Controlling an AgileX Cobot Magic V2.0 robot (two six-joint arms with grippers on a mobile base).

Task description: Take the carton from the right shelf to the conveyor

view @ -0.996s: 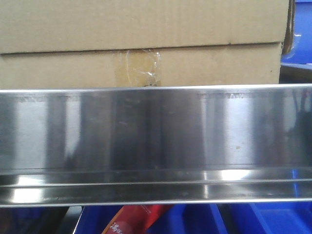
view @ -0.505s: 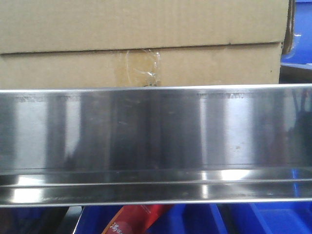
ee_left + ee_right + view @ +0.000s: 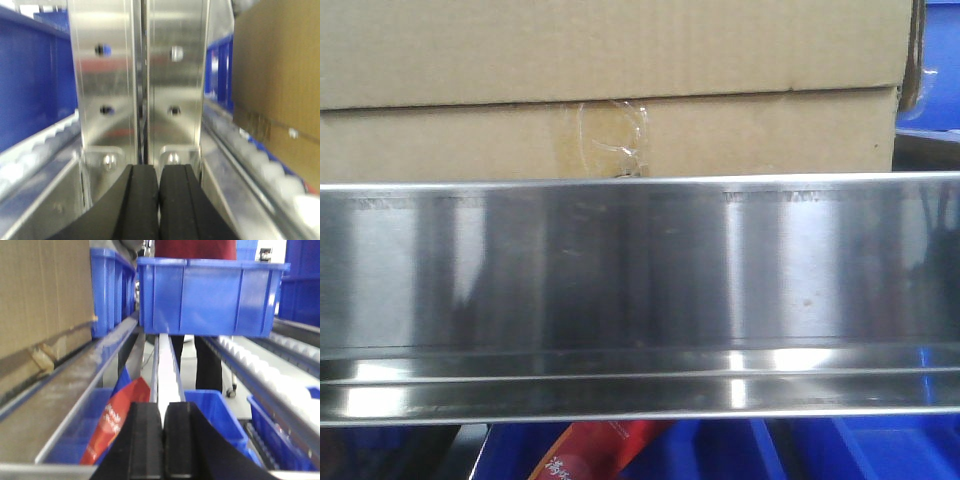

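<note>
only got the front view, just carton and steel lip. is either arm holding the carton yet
Observer: No. The left gripper has its fingers pressed together, empty; the carton shows at the right of its view.
Operator: and the right one
Observer: The right gripper is shut and empty too, with the carton at the left of its view.
Operator: anything ahead of it
Observer: A blue bin stands straight ahead.

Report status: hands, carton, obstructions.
Left hand, right hand shut, empty. Carton on shelf, ungripped. Steel shelf lip covers its lower front.
</note>
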